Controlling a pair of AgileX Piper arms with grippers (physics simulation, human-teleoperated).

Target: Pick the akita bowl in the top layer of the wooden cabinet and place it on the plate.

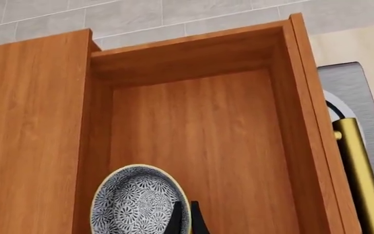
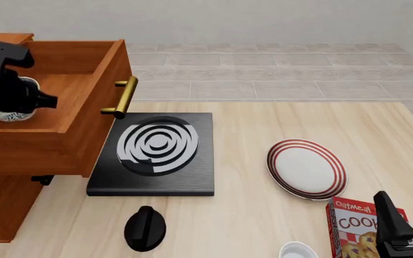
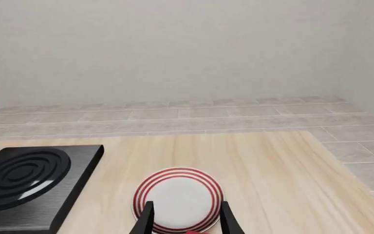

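Left wrist view: the akita bowl (image 1: 140, 201) is seen inside the pulled-out top layer (image 1: 206, 146), pinched at its rim by the left claw (image 1: 185, 219), so lifting and carrying to the plate (image 2: 307, 169) remain.

Front and right wrist views share the plate (image 2: 307, 168).

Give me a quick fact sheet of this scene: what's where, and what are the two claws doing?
drawer: top one pulled open
bowl: speckled, inside the drawer
left gripper: over the drawer, fingertips close together at the bowl's rim; grip unclear
right gripper: open, holding nothing, aimed at the plate
plate: red-ringed, bare, on the table right of the stove
stove: black, beside the cabinet
also: cookie box, black knob
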